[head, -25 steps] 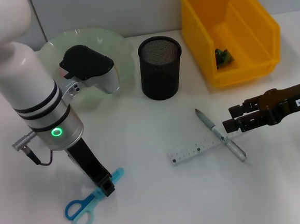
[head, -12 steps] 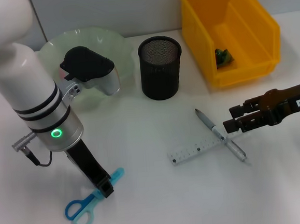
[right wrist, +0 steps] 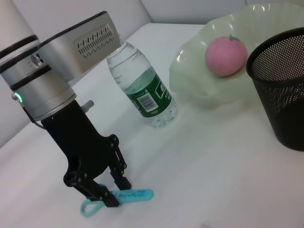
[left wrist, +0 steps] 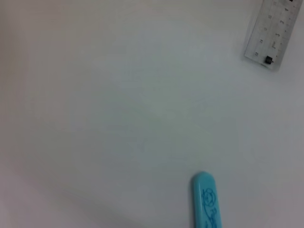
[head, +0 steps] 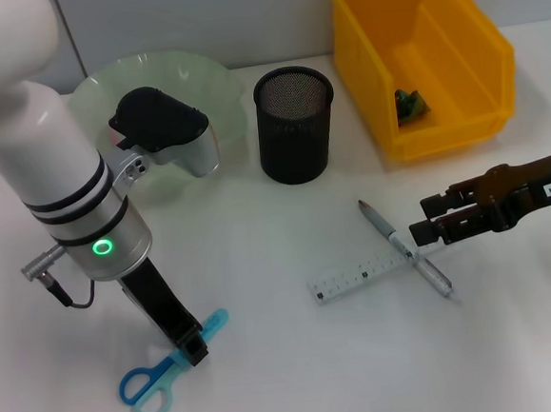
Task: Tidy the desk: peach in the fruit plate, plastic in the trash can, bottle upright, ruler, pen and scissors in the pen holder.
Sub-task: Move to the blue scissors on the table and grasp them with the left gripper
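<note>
Light blue scissors (head: 160,375) lie at the front left; their blade tip also shows in the left wrist view (left wrist: 205,202). My left gripper (head: 197,344) is down on the table, partly closed, with a finger on either side of the scissors' blade (right wrist: 128,194). A grey pen (head: 405,248) lies across a clear ruler (head: 358,278). My right gripper (head: 424,219) is open, just right of that crossing. The black mesh pen holder (head: 294,123) stands behind. The peach (right wrist: 226,56) lies in the green plate (head: 175,75). The bottle (right wrist: 142,90) stands upright. Green plastic (head: 411,105) lies in the yellow bin (head: 460,125).
My left arm's white body (head: 54,176) hides the peach and the bottle from the head view. The yellow bin stands at the back right, the plate at the back left. White table (head: 289,377) lies between the scissors and the ruler.
My left arm has shifted very slightly over the scissors. The right arm, pen and ruler have not moved.
</note>
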